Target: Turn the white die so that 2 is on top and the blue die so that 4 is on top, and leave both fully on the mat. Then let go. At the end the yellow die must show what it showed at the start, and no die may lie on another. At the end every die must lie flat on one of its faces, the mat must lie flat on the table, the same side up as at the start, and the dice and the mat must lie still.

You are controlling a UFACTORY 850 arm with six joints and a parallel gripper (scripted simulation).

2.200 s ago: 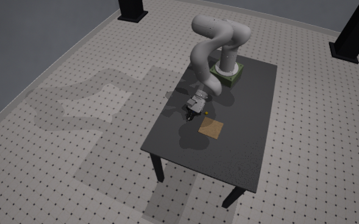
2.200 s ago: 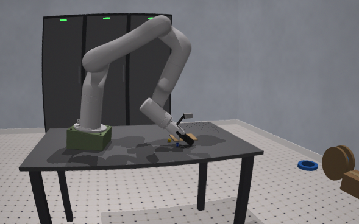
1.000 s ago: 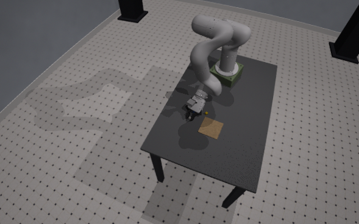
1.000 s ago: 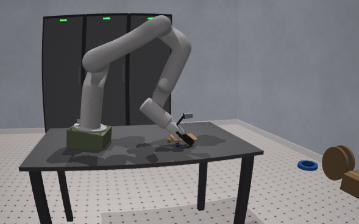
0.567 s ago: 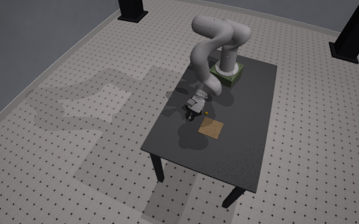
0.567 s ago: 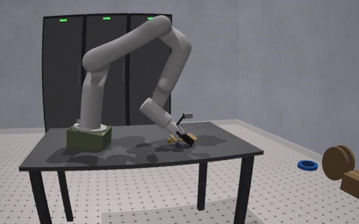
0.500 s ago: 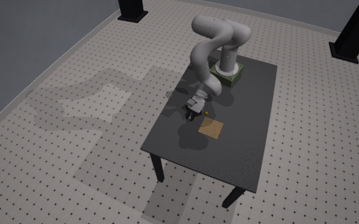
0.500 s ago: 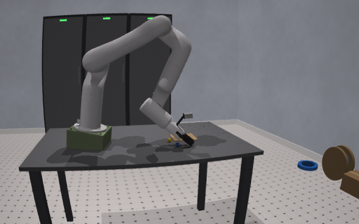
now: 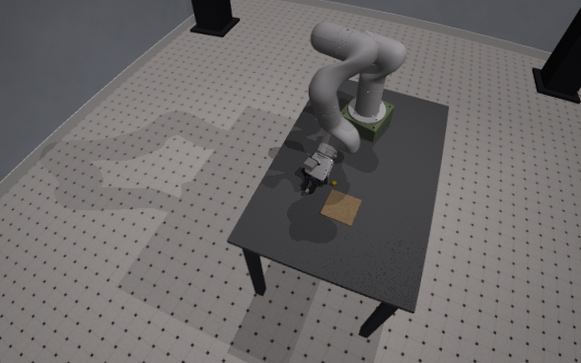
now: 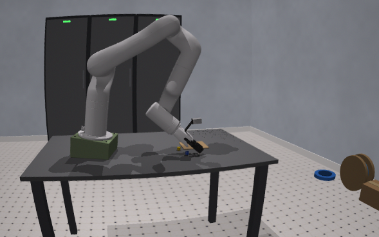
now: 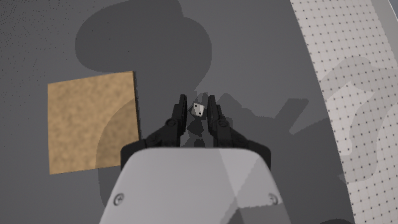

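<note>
The white die [image 9: 307,190] [image 11: 198,109] sits off the mat [image 9: 340,207] [image 10: 204,145] [image 11: 90,122], between fingers [image 9: 305,184] [image 10: 199,147] standing part-way apart, with a gap on either side. I'd guess it's light, stiff and liable to skid or twist; best pinched squarely across opposite sides. The blue die [image 9: 314,181] [image 10: 187,152] is half lost under the arm from above, and the yellow die [image 9: 333,182] [image 10: 178,149] lies near the mat; their pips are too small for me to read.

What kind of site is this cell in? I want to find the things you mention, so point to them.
Probably a server room or robotics lab: tall dark cabinets [image 10: 110,48] with green lights, a dotted tile floor [image 9: 91,256] [image 10: 159,196] [image 11: 330,60], and an arm [image 9: 325,94] [image 10: 133,42] bolted to a table [image 9: 392,197] [image 10: 133,170] [image 11: 255,60].
</note>
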